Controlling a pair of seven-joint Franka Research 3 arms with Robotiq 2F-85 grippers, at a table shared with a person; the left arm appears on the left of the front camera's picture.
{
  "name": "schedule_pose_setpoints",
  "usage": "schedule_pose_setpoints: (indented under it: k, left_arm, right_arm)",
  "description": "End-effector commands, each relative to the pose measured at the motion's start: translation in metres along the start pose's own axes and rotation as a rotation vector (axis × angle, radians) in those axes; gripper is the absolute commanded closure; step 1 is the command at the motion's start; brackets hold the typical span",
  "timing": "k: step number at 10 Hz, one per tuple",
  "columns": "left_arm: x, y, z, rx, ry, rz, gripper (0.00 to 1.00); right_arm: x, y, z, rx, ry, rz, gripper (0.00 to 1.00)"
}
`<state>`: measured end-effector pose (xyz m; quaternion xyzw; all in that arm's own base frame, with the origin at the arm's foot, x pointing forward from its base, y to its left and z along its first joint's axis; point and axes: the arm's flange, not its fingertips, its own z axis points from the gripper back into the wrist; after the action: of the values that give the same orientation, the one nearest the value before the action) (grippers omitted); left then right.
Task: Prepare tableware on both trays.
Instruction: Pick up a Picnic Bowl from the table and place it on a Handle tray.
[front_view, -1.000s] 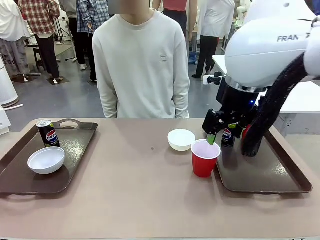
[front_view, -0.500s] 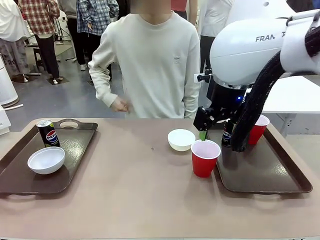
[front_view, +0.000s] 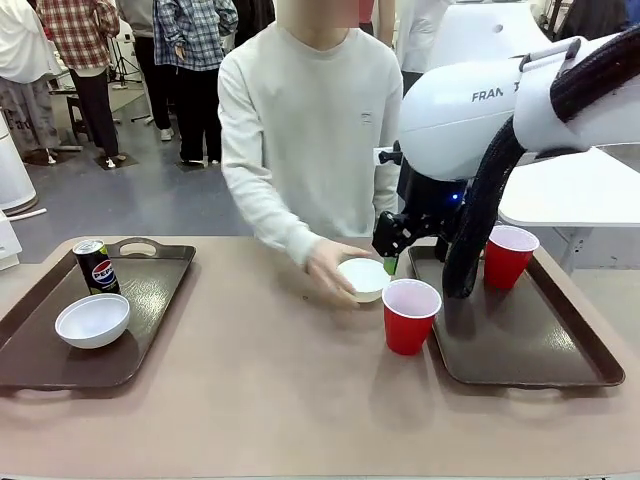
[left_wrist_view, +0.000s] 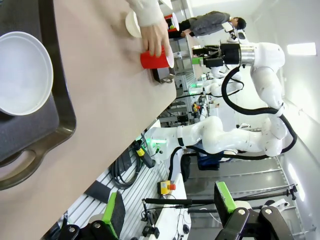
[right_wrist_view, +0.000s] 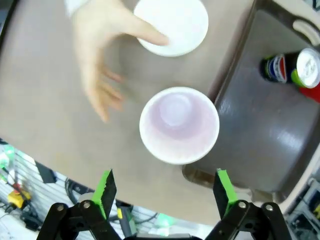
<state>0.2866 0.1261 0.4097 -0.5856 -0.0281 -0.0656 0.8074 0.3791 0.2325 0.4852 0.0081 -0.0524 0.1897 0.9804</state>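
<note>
Overhead, right tool (right_wrist_view: 164, 174) spread above red cup (right_wrist_view: 179, 125); Pepsi can (right_wrist_view: 295, 72) on tray (right_wrist_view: 255, 130), behind right arm (front_view: 460, 120) frontally.

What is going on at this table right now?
The person's hand is on the white bowl that sits on the table between the trays. The right gripper hangs open above the red cup, which stands on the table just beside the right tray. That tray holds a second red cup and a Pepsi can. The left tray holds another bowl and another can.
</note>
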Motion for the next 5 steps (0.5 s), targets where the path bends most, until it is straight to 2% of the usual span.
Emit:
schedule_pose_setpoints:
  k: [1, 2, 3, 5]
  left_arm:
    - [0.000, -0.002, 0.002, -0.015, -0.010, -0.010, 0.05]
    - [0.000, -0.002, 0.002, -0.015, -0.010, -0.010, 0.05]
    - [0.000, -0.002, 0.002, -0.015, -0.010, -0.010, 0.05]
    - [0.000, -0.002, 0.002, -0.015, -0.010, -0.010, 0.05]
  right_arm:
    - [-0.105, -0.001, 0.034, -0.046, 0.076, -0.015, 0.00]
    - [-0.144, -0.020, 0.044, -0.018, 0.089, -0.051, 0.00]
    - [-0.144, -0.034, 0.044, 0.000, 0.096, -0.079, 0.00]
    - [-0.144, -0.036, 0.032, 0.019, 0.097, -0.065, 0.00]
